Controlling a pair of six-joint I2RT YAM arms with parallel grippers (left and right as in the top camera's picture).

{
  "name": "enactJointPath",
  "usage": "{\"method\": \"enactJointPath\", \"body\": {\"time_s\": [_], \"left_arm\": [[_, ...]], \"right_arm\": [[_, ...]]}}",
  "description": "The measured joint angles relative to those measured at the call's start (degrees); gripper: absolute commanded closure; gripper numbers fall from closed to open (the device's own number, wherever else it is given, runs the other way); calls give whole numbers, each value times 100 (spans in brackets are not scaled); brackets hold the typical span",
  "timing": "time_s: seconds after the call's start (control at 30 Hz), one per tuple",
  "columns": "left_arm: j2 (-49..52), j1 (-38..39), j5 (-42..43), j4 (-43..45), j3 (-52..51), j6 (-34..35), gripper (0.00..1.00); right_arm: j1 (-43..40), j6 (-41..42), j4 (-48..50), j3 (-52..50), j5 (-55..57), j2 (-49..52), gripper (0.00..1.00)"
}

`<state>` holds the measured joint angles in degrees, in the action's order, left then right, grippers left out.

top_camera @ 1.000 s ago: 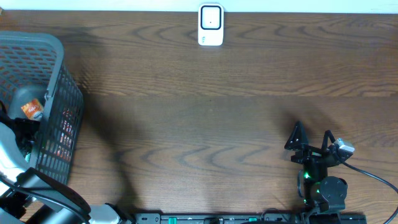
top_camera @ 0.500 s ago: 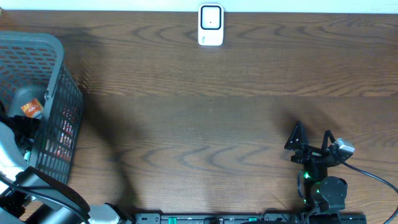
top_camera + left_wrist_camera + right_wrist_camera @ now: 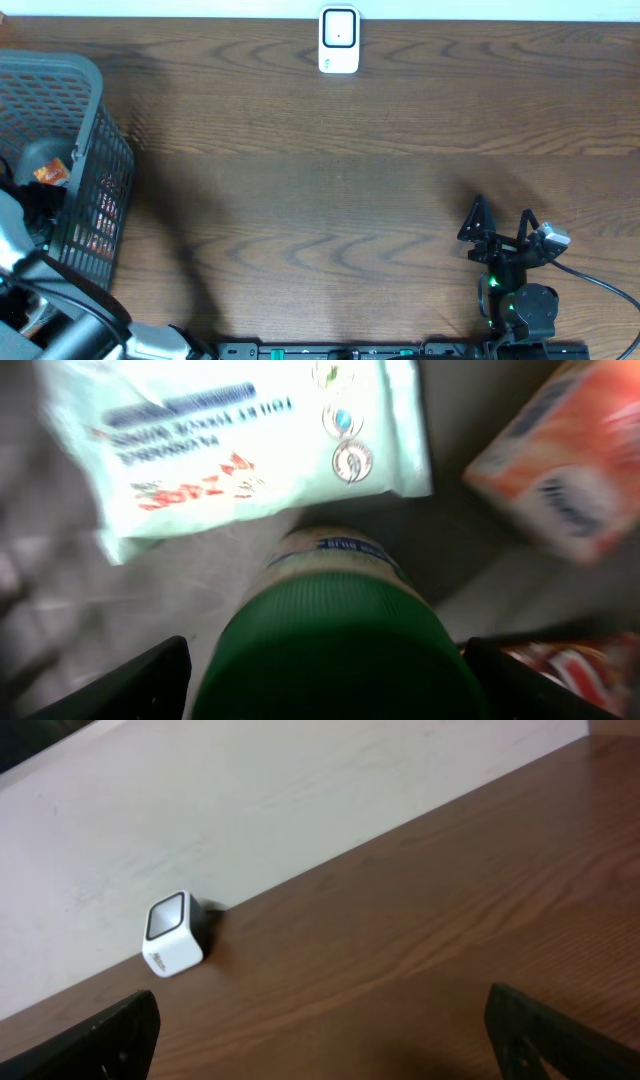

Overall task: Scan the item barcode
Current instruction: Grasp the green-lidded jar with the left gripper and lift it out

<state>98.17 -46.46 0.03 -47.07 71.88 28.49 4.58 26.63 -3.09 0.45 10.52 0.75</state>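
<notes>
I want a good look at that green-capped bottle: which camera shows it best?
The left wrist view: the green-capped bottle sits close up, though blurred, right in front of the open left hand. Overhead, I cannot pick it out inside the basket. The right wrist view shows only table and scanner.

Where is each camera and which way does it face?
Overhead: above the table, facing straight down; left arm and right gripper show.
Left wrist: inside the basket, facing down at a green-lidded jar; its fingers flank it.
Right wrist: low, facing across the table at the scanner; fingertips show.
Shared: overhead and right wrist both see the scanner.
</notes>
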Motion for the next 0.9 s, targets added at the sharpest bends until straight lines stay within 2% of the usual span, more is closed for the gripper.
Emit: {"method": "enactJointPath", "body": {"time_s": [0.13,0.2,0.27,0.4,0.67,0.9], "left_arm": [[498,0,96,-13,0,-2,14],[704,0,125,-22,0,-2,17],[778,0,177,-55,9,-11,30],[774,0,173,-68,9,-63,43],[365,0,164,-457,31,-133,44],[-1386,0,562,-776,846,-133,43]], "right_arm": [[0,0,0,0,-2,0,1],[0,0,0,0,-2,0,1],[0,0,0,0,-2,0,1],[0,0,0,0,0,-2,1],[0,0,0,0,0,0,1],[0,0,0,0,0,0,1]]}}
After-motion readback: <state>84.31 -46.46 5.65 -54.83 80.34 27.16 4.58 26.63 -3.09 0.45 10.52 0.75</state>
